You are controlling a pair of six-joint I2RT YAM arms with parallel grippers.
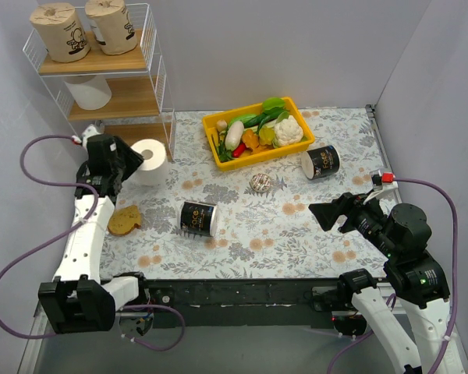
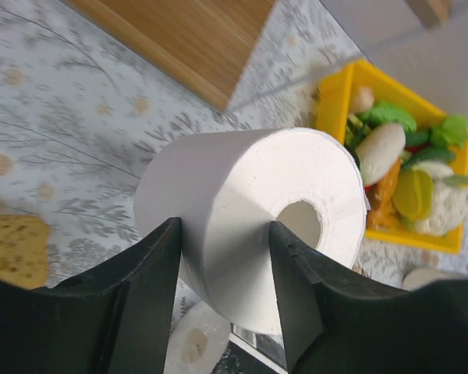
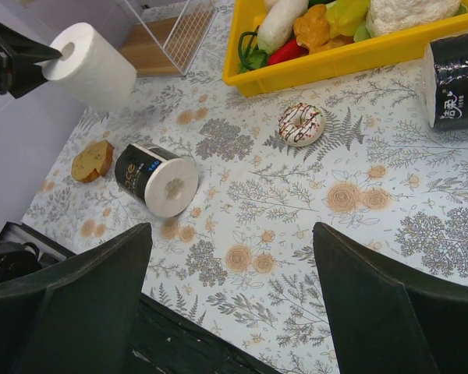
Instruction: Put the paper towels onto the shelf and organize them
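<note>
While left fingers [image 2: 152, 280] clamped white roll [image 2: 249, 195] by its wall, roll was just in front of shelf [image 1: 101, 66] bottom tier, left of top view. Two tan rolls [image 1: 61, 33] stood on top tier, second white roll [image 1: 88, 91] on middle tier. Black roll [image 1: 198, 217] lay at centre of surface [image 1: 296, 226], other black roll [image 1: 321, 161] beside yellow bin [image 1: 257, 156]. Right fingers [image 3: 78, 296] spread wide, holding nothing.

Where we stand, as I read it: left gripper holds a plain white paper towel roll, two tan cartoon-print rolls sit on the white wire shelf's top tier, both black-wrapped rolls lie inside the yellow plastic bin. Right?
No. Both black-wrapped rolls lie on the floral table, outside the yellow plastic bin, as the top external view shows. The rest holds.
</note>
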